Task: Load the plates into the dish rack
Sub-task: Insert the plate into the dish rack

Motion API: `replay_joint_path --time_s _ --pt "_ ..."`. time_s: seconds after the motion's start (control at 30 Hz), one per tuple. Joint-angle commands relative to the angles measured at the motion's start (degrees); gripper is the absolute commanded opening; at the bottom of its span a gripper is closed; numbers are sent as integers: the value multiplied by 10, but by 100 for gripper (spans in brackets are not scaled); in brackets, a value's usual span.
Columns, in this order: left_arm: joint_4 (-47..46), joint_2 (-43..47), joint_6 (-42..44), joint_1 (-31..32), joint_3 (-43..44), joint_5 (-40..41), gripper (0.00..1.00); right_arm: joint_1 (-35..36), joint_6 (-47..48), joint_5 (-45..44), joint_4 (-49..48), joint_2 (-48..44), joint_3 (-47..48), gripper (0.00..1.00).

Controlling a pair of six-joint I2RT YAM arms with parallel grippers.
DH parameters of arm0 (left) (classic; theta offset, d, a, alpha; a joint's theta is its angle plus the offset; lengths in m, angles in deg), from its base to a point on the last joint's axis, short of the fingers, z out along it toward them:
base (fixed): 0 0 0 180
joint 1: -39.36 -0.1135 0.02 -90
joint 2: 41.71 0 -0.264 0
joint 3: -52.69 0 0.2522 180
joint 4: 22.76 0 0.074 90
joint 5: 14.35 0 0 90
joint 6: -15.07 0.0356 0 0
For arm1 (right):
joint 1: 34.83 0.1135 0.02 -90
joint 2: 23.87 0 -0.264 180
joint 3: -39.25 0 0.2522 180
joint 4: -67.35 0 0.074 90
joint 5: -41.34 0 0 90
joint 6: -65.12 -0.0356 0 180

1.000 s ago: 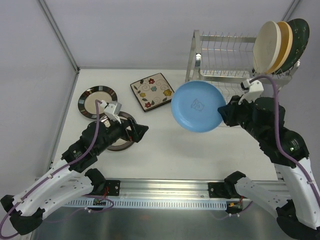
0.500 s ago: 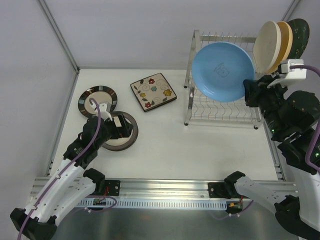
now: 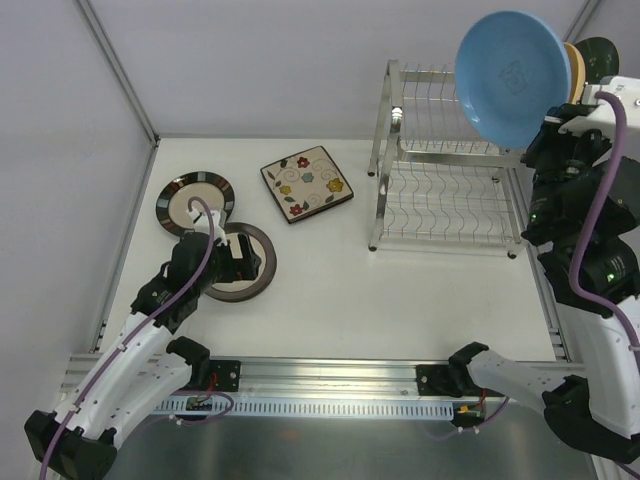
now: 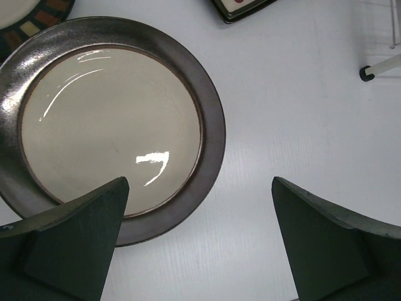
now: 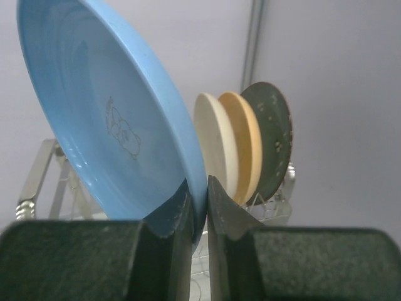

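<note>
Top external tally for you: racked plates [image 5: 241,144], three in dish rack [image 3: 445,200]; blue plate [image 3: 512,75] above rack, pinched by your right claw [image 5: 199,200]; three waiting plates [image 3: 305,183] left of rack; left claw [image 4: 199,185] wide, empty.

Left gripper [image 4: 199,188], jaws wide apart, above a brown-rimmed plate [image 4: 113,125] w/ glossy cream centre, flat on white table [image 4: 301,94]; left finger [image 4: 75,244] overlaps plate's near rim, right finger over bare table; top left, edge of 2nd plate [image 4: 31,22] w/ coloured blocks; top centre, corner of square plate [image 4: 241,7]; upper right, black-tipped rack foot [image 4: 379,68].
</note>
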Motion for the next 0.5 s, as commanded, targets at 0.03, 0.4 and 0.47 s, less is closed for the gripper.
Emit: replay_joint_path --time_s 0.03,0.4,0.47 --pt "0 -16 45 -7 22 34 99 -1 134 -103 -170 36 17 1" --pt "-9 -59 55 -17 23 33 99 -21 298 -172 -292 138 34 1" --pt "-13 -60 59 -18 22 31 99 -34 300 -176 -290 152 38 1"
